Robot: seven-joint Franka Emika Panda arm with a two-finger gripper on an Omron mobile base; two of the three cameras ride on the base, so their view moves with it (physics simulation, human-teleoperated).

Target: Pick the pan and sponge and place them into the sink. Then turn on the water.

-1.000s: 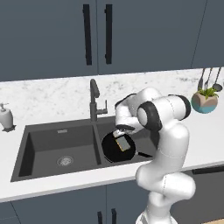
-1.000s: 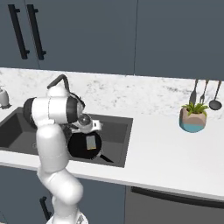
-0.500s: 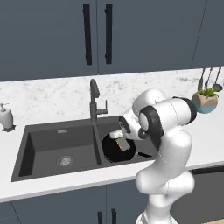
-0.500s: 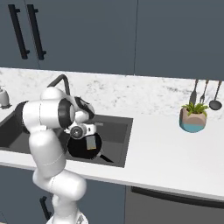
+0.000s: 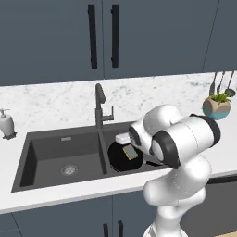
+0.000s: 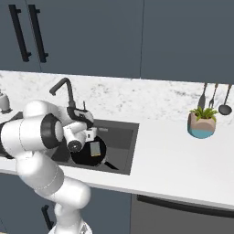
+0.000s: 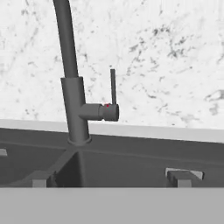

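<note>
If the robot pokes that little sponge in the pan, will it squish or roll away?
The sponge looks flat and rectangular, so it probably won't roll; it would more likely slide on the smooth pan. It appears small and soft, so it likely squishes and weighs little. The pan's raised rim would probably stop it slipping out.

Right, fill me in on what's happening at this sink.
The pan already lies in the right basin of the sink, with the sponge on it. The robot's hand is open and holds nothing; it faces the faucet, whose side lever stands upright. No water runs from the spout, so turning it on looks like what's left.
</note>
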